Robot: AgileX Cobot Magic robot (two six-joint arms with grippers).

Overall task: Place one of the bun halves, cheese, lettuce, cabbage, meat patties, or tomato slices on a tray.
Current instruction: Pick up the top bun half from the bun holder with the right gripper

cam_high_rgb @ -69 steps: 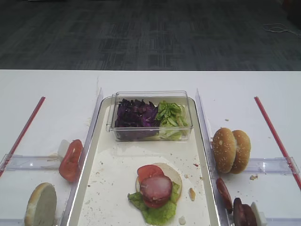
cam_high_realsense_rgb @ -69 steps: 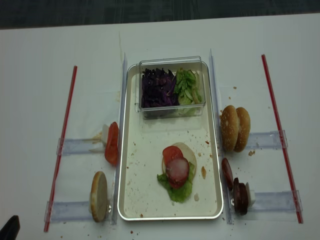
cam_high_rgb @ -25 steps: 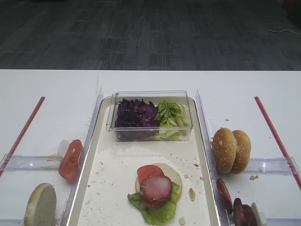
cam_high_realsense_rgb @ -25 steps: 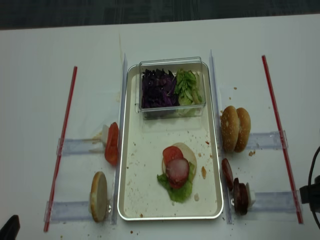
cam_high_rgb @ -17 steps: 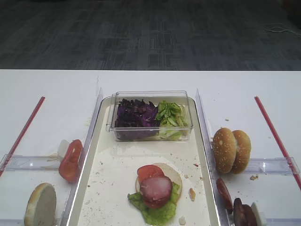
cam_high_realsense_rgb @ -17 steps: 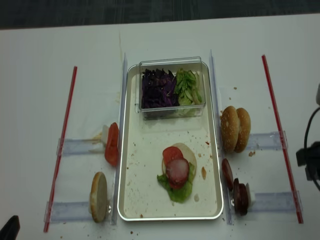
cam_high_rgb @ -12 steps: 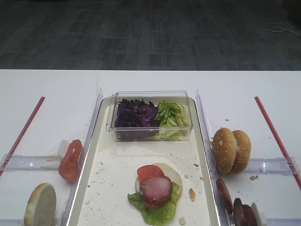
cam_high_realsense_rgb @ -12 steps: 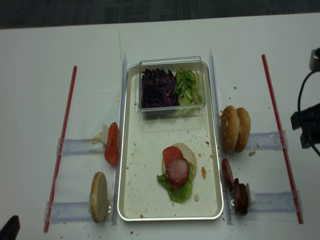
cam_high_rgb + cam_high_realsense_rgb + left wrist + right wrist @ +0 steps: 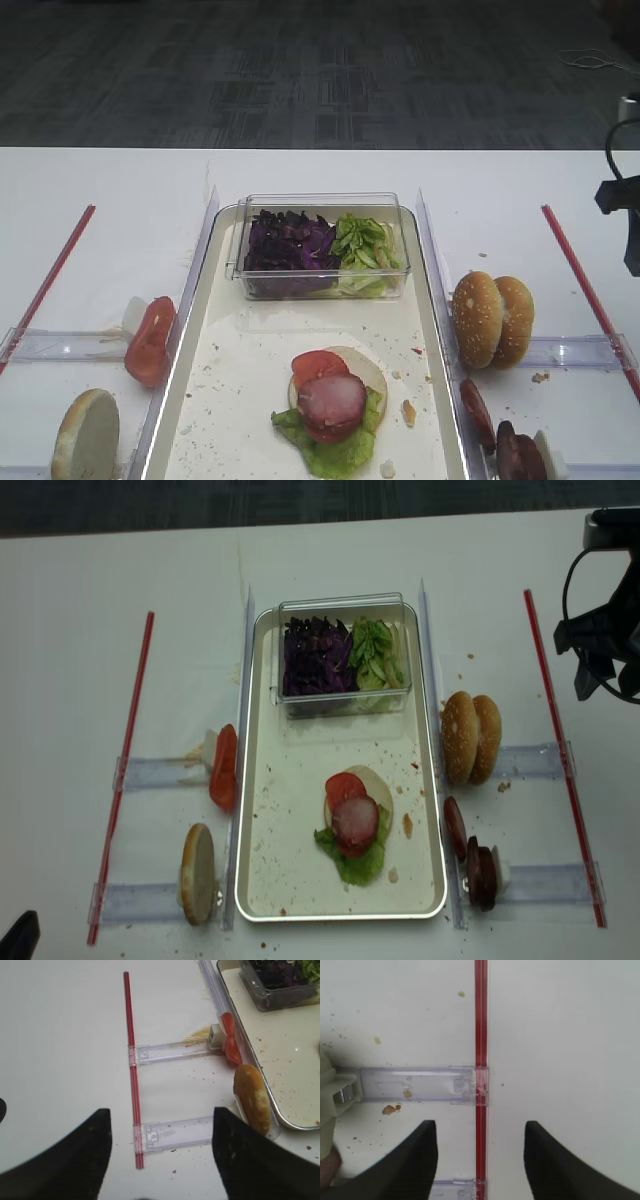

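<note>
The right gripper (image 9: 606,685) shows only as a dark body with cable at the right edge of the overhead view, and in the other high view (image 9: 625,215) it is cut off by the frame. Its fingers (image 9: 410,1160) appear only in the right wrist view, spread apart with nothing between them, hanging over a red strip (image 9: 481,1060) and a clear plastic rail (image 9: 420,1085) on the white tabletop (image 9: 570,1060). The left gripper (image 9: 160,1160) is seen as two dark fingers (image 9: 75,1160) at the bottom of its own wrist view, likewise spread and empty, above the left red strip (image 9: 131,1060); in the overhead view only a dark tip shows at the bottom left corner.

The tray (image 9: 262,780) lies along the middle of the tabletop. At its far end sits a clear box (image 9: 343,655) holding the cabbage (image 9: 315,658) and lettuce (image 9: 375,652) strips. Nearer the tray's front end is a stack: ruffled lettuce, a pale bun half, a tomato slice (image 9: 345,785) and a meat patty (image 9: 355,820) on top.

Two sesame bun halves (image 9: 470,737) stand on edge just outside the tray's right rim, with more meat patties (image 9: 478,865) nearer the front; these are partly cut off in the lower high view. Off the left rim stand a tomato slice (image 9: 224,770) and a pale bun half (image 9: 197,872). Crumbs speckle the tray.
</note>
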